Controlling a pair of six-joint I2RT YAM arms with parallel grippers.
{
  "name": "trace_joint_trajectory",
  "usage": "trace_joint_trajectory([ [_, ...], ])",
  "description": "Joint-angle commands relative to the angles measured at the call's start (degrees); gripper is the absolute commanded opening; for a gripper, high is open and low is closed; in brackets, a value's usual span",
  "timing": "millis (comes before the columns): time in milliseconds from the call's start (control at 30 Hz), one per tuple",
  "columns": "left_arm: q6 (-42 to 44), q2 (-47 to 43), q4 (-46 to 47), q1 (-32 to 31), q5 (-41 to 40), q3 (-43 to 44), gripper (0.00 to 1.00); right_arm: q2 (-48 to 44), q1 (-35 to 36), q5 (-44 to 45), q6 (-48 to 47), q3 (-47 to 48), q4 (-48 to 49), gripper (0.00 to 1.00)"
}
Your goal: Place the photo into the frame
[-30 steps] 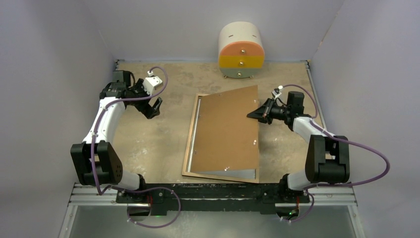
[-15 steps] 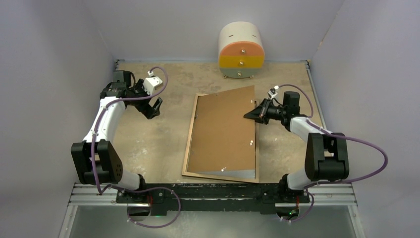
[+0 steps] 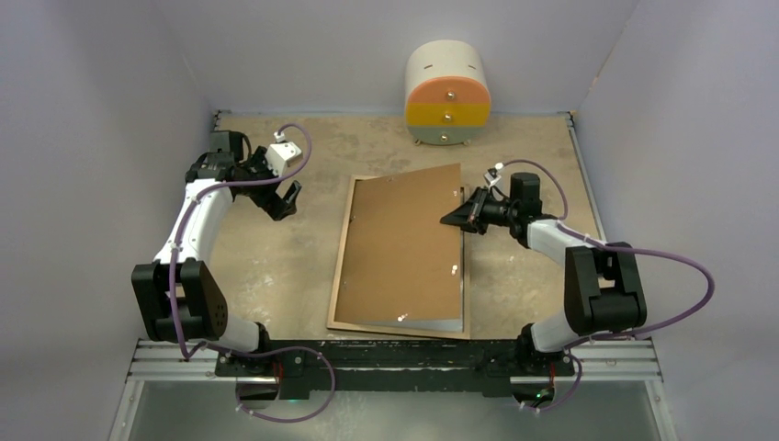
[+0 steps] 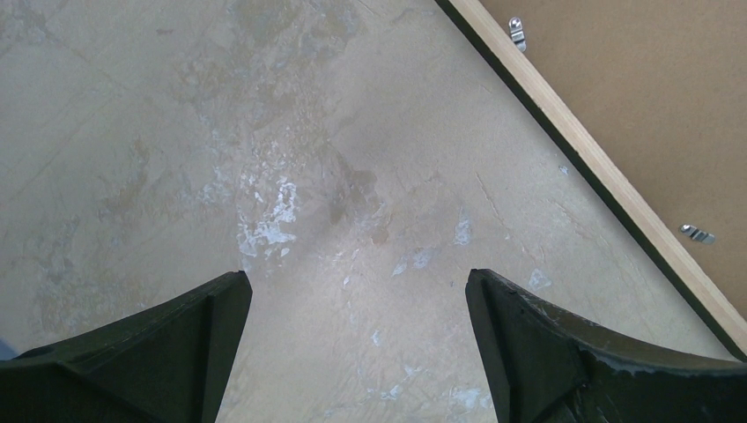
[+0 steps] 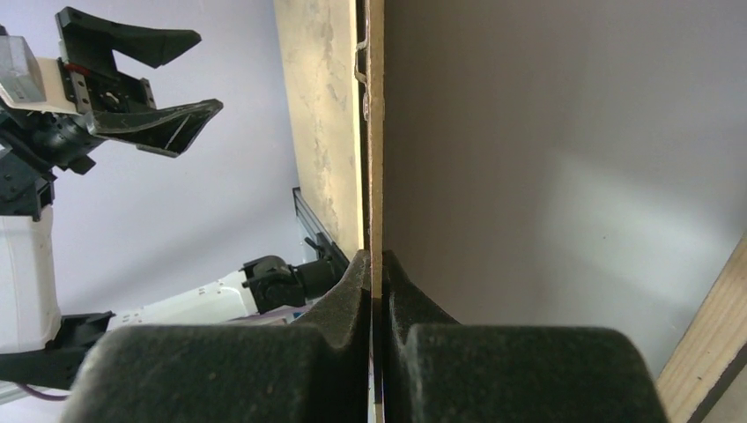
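While right gripper (image 5: 374,264) pinches backing board's (image 3: 404,248) edge, board hides frame's (image 4: 597,167) opening. Empty left gripper (image 4: 358,282) — spread wide.

bare table (image 3: 266,276) left, frame (image 4: 617,198) centre, drawers (image 3: 447,101) behind

Robot lab cell indicated: scuffed tan tabletop (image 3: 276,266) boxed by plain lilac wall panels (image 3: 92,110); alu. rail (image 3: 625,367) fitted at front.

One frame (image 4: 599,161), one board (image 3: 400,248), one cabinet (image 3: 447,92)
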Motion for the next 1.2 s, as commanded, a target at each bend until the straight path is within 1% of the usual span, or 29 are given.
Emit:
trace_joint_trajectory([
  [0,1.14,0.28,0.57,-0.32,-0.01,-0.09,1.00,0.56,2.64,4.30,1.54,-0.45,2.15,0.00],
  [33,1.15,0.22,0.57,-0.32,-0.18,-0.11,1.00,0.35,2.90,5.70,1.80,-0.49,2.12,0.01],
  [100,1.15,0.26,0.51,-0.32,-0.26,-0.27,1.00,0.01,3.55,8.06,2.11,-0.24,1.91,0.12],
  [200,1.41,0.57,0.30,-0.32,0.71,-0.72,1.00,-0.31,4.70,12.43,0.93,1.27,-0.72,0.31],
  [267,1.33,1.00,0.32,-0.32,0.97,-0.83,1.00,-0.58,5.90,15.41,-0.48,2.51,-2.81,0.48],
  [300,1.27,1.22,0.23,-0.32,1.06,-0.83,1.00,-0.61,6.53,16.82,-1.23,3.10,-4.00,0.53],
  [400,1.28,1.44,0.13,-0.34,1.02,-0.91,1.00,-0.30,8.03,19.82,-1.94,4.25,-6.14,0.63],
  [467,1.40,1.34,0.21,-0.32,0.72,-1.13,1.00,0.35,8.77,21.38,-2.28,5.00,-7.72,0.72],
  [500,1.49,1.35,0.26,-0.32,0.44,-1.28,1.00,0.76,9.29,22.33,-2.69,5.49,-8.77,0.79],
  [533,1.57,1.35,0.34,-0.32,0.20,-1.45,1.00,1.18,9.78,23.59,-3.40,6.61,-10.80,0.93],
  [567,1.58,1.35,0.39,-0.32,-0.03,-1.63,1.00,1.57,10.30,24.92,-4.23,7.10,-12.80,0.98],
  [867,5.06,0.57,-1.59,-0.32,1.47,-3.26,1.00,2.63,13.64,39.28,-9.35,14.42,-29.53,0.99],
  [933,5.00,1.01,-1.65,-0.32,1.19,-3.05,1.00,2.21,14.42,42.75,-9.98,15.60,-31.67,0.99],
  [1167,5.04,1.26,-2.25,-0.32,1.49,-2.93,1.00,0.10,14.78,49.15,-12.79,19.60,-37.30,0.99],
])
